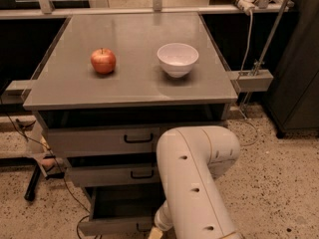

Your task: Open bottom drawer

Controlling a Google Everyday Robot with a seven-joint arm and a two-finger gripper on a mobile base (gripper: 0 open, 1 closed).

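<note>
Bottom drawer of the grey cabinet stands pulled out. Its dark interior is exposed below the middle drawer, and its front panel lies at the lower edge of view. The gripper is low against that front panel, near the centre handle, and largely hidden by the white arm. Whether it grips the handle cannot be told. The top drawer sits further back. An apple and a white bowl rest on the cabinet top, well apart.
</note>
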